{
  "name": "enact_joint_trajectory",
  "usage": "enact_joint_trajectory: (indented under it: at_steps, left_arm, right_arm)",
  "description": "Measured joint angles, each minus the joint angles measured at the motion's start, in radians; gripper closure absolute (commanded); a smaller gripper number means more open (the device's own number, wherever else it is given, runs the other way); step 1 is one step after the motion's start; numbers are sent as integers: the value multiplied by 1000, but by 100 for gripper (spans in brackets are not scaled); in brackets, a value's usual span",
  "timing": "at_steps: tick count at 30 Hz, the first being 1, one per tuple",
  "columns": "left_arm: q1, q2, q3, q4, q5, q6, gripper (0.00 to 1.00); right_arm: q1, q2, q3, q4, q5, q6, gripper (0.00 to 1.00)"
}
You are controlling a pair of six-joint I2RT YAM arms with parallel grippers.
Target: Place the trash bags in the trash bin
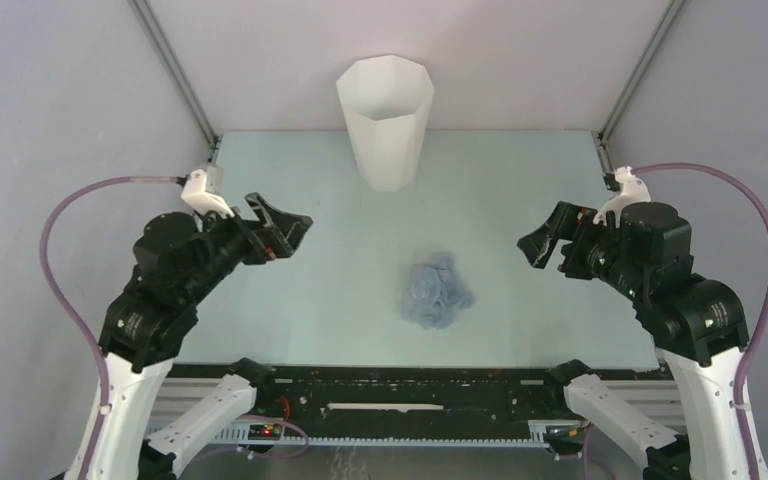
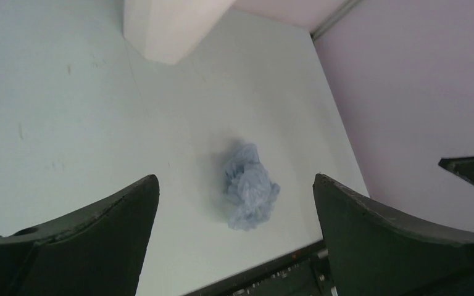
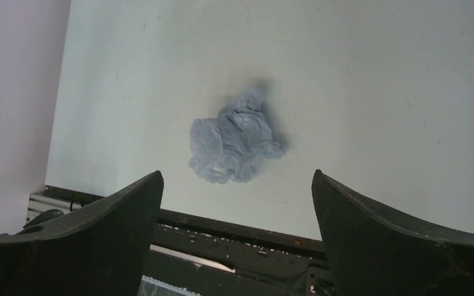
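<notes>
- The left gripper (image 1: 295, 232) hangs above the left part of the desk (image 1: 290, 310). Its jaws stand wide apart and nothing is between them.
- The right gripper (image 1: 532, 248) hangs above the right part of the desk. Its jaws are also wide apart and hold nothing.
- The 2 grippers point inward, toward the middle of the desk, and both are well apart from the trash bag (image 1: 437, 290).
- The trash bag is pale blue, thin and wrinkled, and it is crumpled into 1 small lump. Its handles cannot be told in this lump.
- It lies on the desk between the 2 grippers, a little right of the middle and nearer to the front edge than to the back edge.
- In each wrist view the bag shows between the 2 dark fingers (image 3: 99, 234), but it lies lower, on the desk surface, and they do not touch it.
- The trash bin (image 1: 385, 120) is white with a many-sided rim. It stands upright at the far edge of the desk, near the middle, with its open mouth up.
- The bin and the bag are well apart.
- A pink cable (image 1: 60, 230) loops out from each arm.
- A black rail (image 1: 410, 385) runs along the near edge of the desk.
</notes>
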Motion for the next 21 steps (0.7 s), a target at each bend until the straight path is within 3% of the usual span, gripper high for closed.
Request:
enact_joint_trajectory:
  at_steps: [5,9,14,21]
  left_arm:
    - [-98,-12,-123,37,17,-68,0]
    - [-253,23,-188,74,5,-111,0]
    - [-411,148,-218,132,-4,-132,0]
    - [-542,401,-232,216,17,-134,0]
  right_arm:
    - [1,-21,-31,-13,20,4,0]
    - [1,-26,-69,-12,12,3,0]
    - [0,-44,-151,-12,-26,4,0]
    - [-5,-69,-269,0,-122,6,2]
